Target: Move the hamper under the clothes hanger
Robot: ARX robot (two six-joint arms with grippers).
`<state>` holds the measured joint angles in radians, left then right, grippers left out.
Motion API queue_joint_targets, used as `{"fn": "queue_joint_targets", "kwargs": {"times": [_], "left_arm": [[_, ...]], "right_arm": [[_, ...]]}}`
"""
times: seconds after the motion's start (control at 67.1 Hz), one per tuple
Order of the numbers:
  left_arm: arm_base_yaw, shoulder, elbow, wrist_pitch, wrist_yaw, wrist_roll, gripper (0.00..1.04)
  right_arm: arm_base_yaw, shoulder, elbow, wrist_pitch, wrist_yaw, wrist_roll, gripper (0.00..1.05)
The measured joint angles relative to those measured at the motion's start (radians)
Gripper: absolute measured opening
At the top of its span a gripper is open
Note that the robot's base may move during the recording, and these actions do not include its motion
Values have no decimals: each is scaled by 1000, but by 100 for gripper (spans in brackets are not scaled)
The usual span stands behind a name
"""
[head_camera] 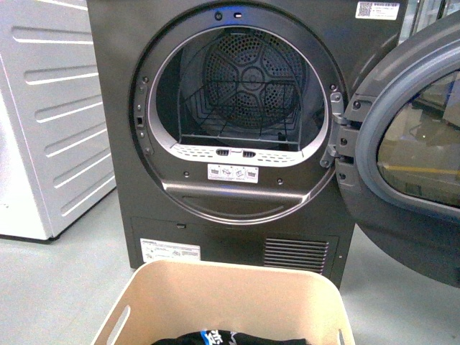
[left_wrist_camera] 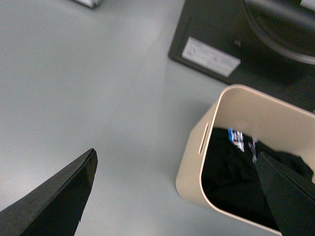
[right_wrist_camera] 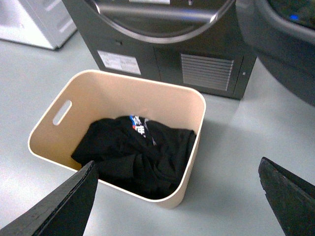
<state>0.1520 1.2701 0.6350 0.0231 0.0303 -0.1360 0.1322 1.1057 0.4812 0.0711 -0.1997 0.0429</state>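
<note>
Left claw (left_wrist_camera: 175,155) and right claw (right_wrist_camera: 177,162) gape wide above the hamper (right_wrist_camera: 113,96), open floor (right_wrist_camera: 236,147) beside its rim.

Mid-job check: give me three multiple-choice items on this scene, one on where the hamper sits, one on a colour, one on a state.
1. Where is the hamper?
A) on the floor in front of the dryer
B) inside the drum
C) hanging on a rack

2. What colour is the garment in it?
A) red
B) black
C) yellow

3. The dryer door is:
A) shut
B) taken off
C) swung open

Answers:
1. A, the tub stands on the grey floor just before the machine's base.
2. B, the cloth is black with a small blue-and-white print.
3. C, the door hangs open at the right of the opening.
</note>
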Motion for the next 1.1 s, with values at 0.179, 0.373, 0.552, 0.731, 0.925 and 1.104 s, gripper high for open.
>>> {"fn": "queue_joint_targets", "kwargs": {"times": [0.179,0.373,0.552,0.731,0.925,1.104], "left_arm": [[-51,333,198,-46,33,54,98],[-92,546,345,-58,39,190,98],[-100,691,436,-66,22,241,98],[-121,761,463,-51,42,268,98],[-142,827,463,-1,55,269,98],[-146,889,460,63,55,268,98]], "right_arm": [[88,365,216,6,109,10,97],[116,615,365,28,236,3,97],[126,790,446,58,301,-10,97],[136,907,504,81,331,-29,97],[121,998,554,78,349,-24,97],[111,1062,591,66,341,11,97]]}}
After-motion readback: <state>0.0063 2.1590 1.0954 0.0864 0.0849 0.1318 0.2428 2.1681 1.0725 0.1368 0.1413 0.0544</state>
